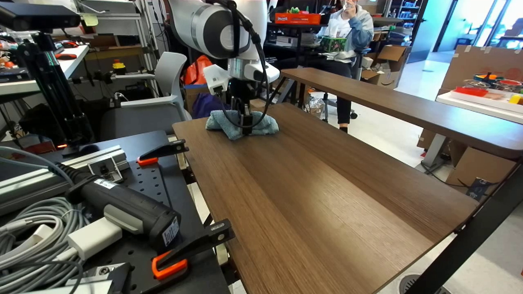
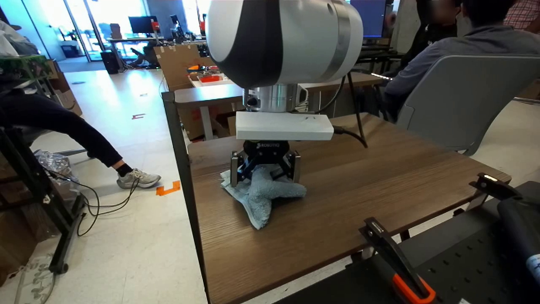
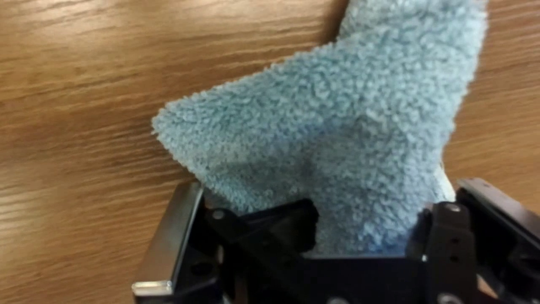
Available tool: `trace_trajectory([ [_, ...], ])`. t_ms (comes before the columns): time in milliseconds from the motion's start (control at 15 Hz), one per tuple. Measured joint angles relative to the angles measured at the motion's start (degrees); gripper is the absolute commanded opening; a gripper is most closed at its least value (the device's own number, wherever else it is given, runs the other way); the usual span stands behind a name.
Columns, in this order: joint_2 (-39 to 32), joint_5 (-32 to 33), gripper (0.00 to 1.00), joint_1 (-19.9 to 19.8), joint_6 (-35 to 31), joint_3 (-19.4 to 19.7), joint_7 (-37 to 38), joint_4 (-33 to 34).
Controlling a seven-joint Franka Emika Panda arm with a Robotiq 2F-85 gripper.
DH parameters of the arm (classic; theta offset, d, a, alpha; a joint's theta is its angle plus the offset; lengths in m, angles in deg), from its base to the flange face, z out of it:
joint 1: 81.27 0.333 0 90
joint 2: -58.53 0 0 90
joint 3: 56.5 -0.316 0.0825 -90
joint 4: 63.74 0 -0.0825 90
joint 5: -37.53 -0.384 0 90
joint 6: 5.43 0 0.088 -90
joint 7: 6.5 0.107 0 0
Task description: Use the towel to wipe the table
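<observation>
Locate the towel (image 2: 262, 195) on the table (image 1: 318, 192), crumpled near one end of the top, with lobes of cloth spreading outward from a raised middle. Identify the gripper (image 2: 265, 182) over that end of the table, pointing straight down. Read the jaws as wide apart, astride the raised fold in the wrist view and in an exterior view; treat as not gripping, with light side contact neither shown nor excluded. Presume a pose chosen for a central pinch, leaving loose cloth all round as a broad wiping face. Regard the clamps (image 1: 196, 246) along one long edge of the table as probable fixings for the black bench (image 2: 453, 257) alongside; do not assume attachment to the table. Before any stroke, close on the fold and press lightly. Stroke lengthwise toward the opposite end of the table for the longest free run, stopping short of the black bar (image 1: 470, 237) there. Hold inside the clamp edge to avoid snagging; on the other long edge, prevent overshoot into the gap of floor (image 1: 392, 136) between table and desk (image 1: 380, 98). Allow little travel at the towel's end, given the slim margin. Guard the cable (image 1: 256, 39), looping low over the table, against dragging.
</observation>
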Motion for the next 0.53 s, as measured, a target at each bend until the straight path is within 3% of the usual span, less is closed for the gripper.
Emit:
trace_trajectory([
  [533, -0.5, 0.0, 0.96, -0.3, 1.2, 3.5, 0.1, 3.2],
])
